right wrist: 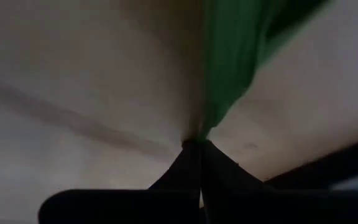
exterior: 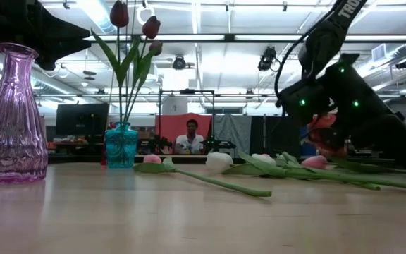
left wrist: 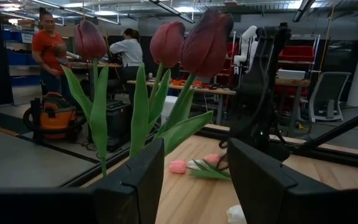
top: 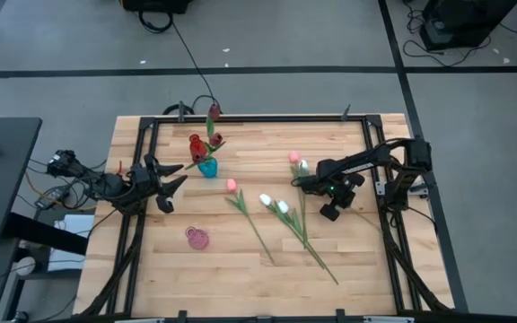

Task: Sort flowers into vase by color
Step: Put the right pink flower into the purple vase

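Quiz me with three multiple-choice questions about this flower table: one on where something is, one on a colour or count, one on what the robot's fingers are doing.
1. Where does the pink vase stand?
A. Alone on the bare wood, on the left arm's side
B. Among the loose tulips
C. Against the blue vase

2. What colour are the tulips in the blue vase?
A. White
B. Dark maroon
C. Pink

3. What are the right gripper's fingers doing?
A. Spread wide above the vases
B. Holding the pink vase
C. Shut on a green stem

Answers:
1 A: the high view shows it standing apart from everything else.
2 B: the maroon tulips fill the left wrist view.
3 C: the right wrist view shows the fingers pinched together on the green stem.
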Motion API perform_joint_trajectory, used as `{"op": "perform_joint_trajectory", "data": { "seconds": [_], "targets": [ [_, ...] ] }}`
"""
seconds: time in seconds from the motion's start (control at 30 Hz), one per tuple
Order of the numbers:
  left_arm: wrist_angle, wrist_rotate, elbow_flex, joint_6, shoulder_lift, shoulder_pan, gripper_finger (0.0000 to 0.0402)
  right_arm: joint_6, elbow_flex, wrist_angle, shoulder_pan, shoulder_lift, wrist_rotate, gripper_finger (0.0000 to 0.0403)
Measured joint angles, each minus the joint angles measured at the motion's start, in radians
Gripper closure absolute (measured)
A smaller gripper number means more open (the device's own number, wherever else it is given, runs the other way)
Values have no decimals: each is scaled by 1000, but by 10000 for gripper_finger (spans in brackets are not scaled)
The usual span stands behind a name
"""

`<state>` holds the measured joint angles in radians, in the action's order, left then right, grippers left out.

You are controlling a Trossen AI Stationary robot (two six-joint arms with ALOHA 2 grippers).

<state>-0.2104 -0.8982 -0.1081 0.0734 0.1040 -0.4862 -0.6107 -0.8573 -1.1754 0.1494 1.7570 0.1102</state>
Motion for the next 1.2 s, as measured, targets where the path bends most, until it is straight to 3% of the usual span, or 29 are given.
{"op": "perform_joint_trajectory", "data": {
  "seconds": [0.33, 0.5, 0.67, 0.93, 1.07, 1.2],
  "targets": [
    [-4, 0, 0, 0, 0, 0, 220, -120, -87, 4, -70, -230, -130, 400],
    [-5, 0, 0, 0, 0, 0, 220, -92, -88, 277, -114, -318, -248, 401],
    [-5, 0, 0, 0, 0, 0, 220, 53, -89, 691, -116, -318, -329, 402],
    [2, 0, 0, -1, 0, 0, 220, 334, -90, 1359, -38, -166, -197, 402],
    [27, 0, 0, 0, 0, 0, 220, 350, -89, 1638, -11, -68, -25, 402],
    [34, -5, 0, 8, 0, 0, 220, 344, -89, 1792, -40, -22, 25, 402]
  ]
}}
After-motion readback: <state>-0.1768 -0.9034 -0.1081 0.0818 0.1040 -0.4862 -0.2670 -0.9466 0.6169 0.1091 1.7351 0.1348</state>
